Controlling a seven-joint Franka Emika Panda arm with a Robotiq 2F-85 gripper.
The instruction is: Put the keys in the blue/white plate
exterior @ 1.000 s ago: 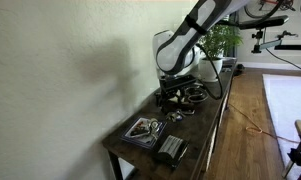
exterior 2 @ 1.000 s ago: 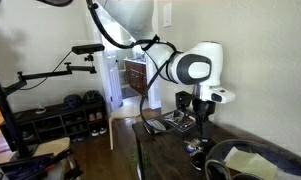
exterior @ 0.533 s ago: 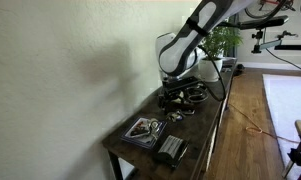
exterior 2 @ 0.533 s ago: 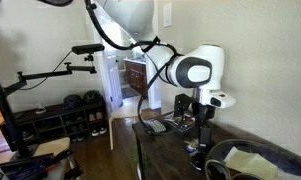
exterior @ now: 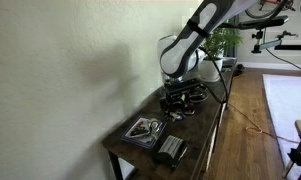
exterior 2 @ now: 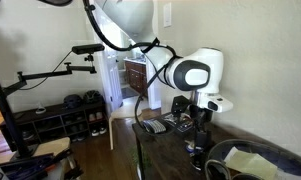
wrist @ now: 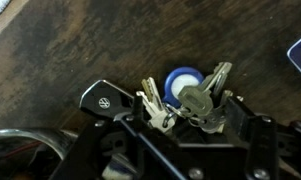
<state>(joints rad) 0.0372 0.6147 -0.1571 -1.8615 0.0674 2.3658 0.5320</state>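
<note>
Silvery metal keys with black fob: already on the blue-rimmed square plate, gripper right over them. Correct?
No: in the wrist view the silvery metal keys lie on the dark wooden table, the blue-rimmed square plate apart at the frame edge. The gripper is right over them.

We see the arm (exterior: 204,20) bending down from above, with the white wrist (exterior 2: 195,72) over the gripper (exterior: 180,103). The gripper points straight down and hangs low. In the wrist view its fingers (wrist: 255,128) stand well apart, not closed.
</note>
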